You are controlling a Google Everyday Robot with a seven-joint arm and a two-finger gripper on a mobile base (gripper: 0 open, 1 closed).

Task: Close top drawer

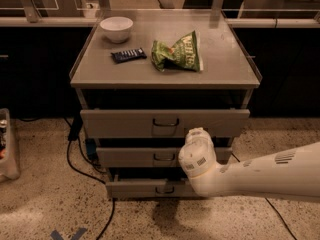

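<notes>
Claw: one claw (196,135), at the tip of my white arm (270,176). It sits low in front of the drawers, just right of centre, at the lower edge of the top drawer (120,123) and to the right of its handle (165,122). It is closed. The wrist housing covers it from here, so I cannot tell whether it touches the panel.
Arm: one, coming in from the lower right and crossing the right ends of the two lower drawers.
Top drawer: one, with a wide grey front directly under the table (225,69), almost as wide as the table. I see a dark gap between its upper edge and the table top, and the front stands forward of the side posts.
Handle: one on the top drawer, small, dark, centred.
Lower drawers: two, a middle drawer (127,157) and a bottom drawer (132,188). Both are narrower and shorter-fronted, and each has one small handle.
On the table: three things.
- One white bowl (116,29) at the back left.
- One dark wrapped bar (129,55) just in front of the bowl.
- One crumpled green snack bag (177,53) near the middle, just right of the bar.
Floor: speckled. I count one left cable (75,161) looping down beside the drawers, one right cable (278,215) under my arm, and one blue tape cross (67,234) at the bottom edge.
</notes>
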